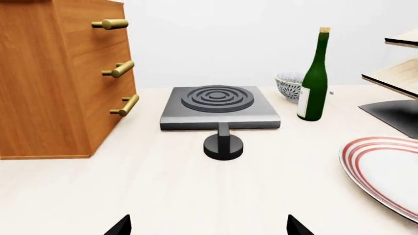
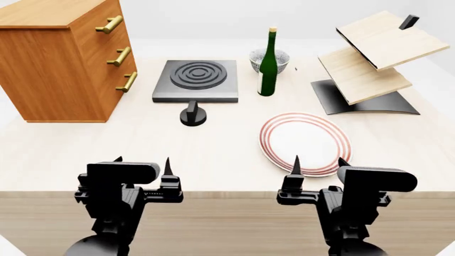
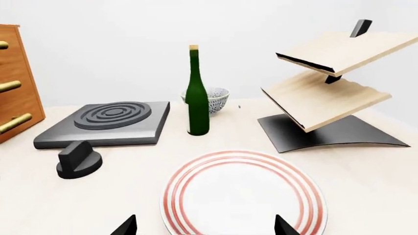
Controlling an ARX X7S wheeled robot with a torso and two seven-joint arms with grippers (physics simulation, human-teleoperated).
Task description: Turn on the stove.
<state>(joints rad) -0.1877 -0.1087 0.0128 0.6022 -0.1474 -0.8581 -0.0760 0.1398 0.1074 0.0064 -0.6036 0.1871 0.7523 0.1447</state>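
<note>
The stove [image 2: 195, 80] is a flat dark grey hotplate with dark concentric rings, at the table's back middle. Its small black round knob [image 2: 193, 116] stands on the table just in front of it. Stove [image 1: 220, 105] and knob [image 1: 223, 145] lie straight ahead in the left wrist view, and also show in the right wrist view [image 3: 107, 122], knob [image 3: 79, 159]. My left gripper [image 2: 142, 168] is open and empty near the table's front edge, well short of the knob. My right gripper [image 2: 318, 166] is open and empty, over the near rim of the plate.
A wooden drawer cabinet [image 2: 61, 58] with brass handles stands at the back left. A green bottle [image 2: 268, 64] and a patterned bowl [image 2: 270, 58] stand right of the stove. A red-rimmed white plate [image 2: 304, 143] lies front right. A tilted wooden shelf rack [image 2: 373, 58] stands back right.
</note>
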